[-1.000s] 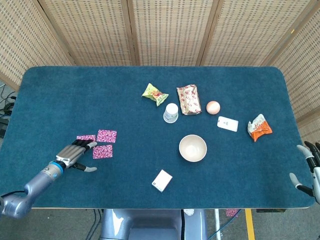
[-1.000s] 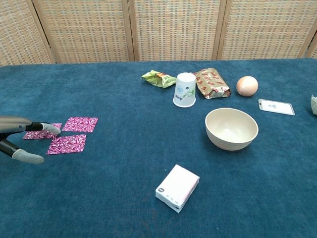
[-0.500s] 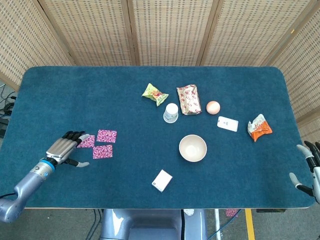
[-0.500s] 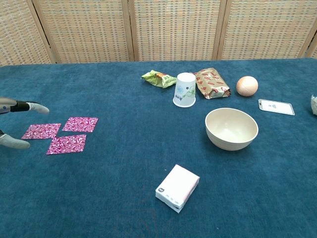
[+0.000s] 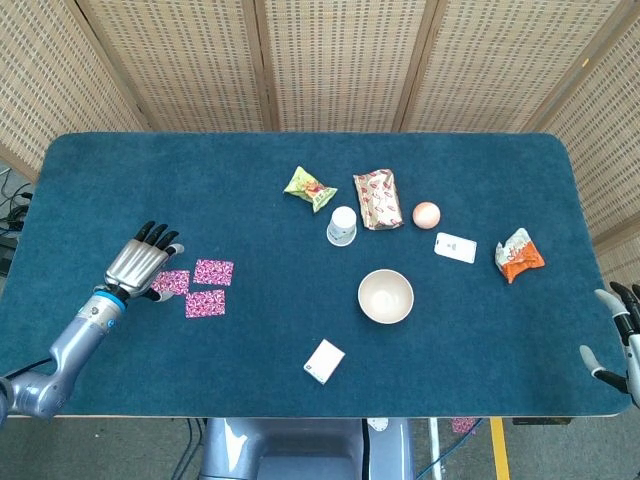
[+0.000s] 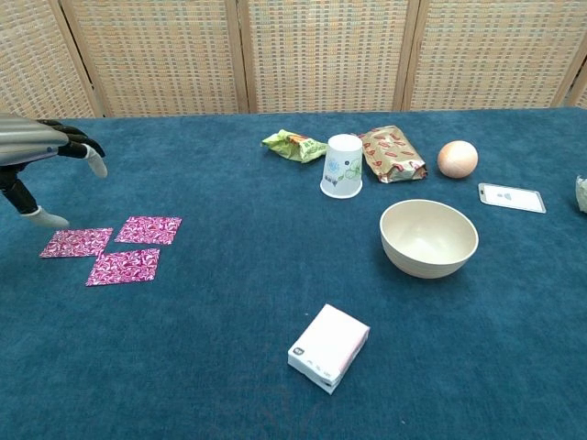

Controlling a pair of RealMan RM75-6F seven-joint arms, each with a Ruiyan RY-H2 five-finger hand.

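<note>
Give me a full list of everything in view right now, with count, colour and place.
pink sachets: three, pink patterned, left part of the table, flat, close together
green snack bag: one, green-yellow, centre rear
paper cup: one, white, upside down, right of the green bag
brown snack pack: one, brown-red, right of the cup
ball: one, peach, right of the brown pack
card: one, white, right of centre
orange packet: one, orange-white, far right
bowl: one, cream, centre
small box: one, white, front centre
table: one, blue cloth
left hand: raised over the sachets' left side, fingers spread, holding nothing
right hand: front right edge, fingers apart, holding nothing
</note>
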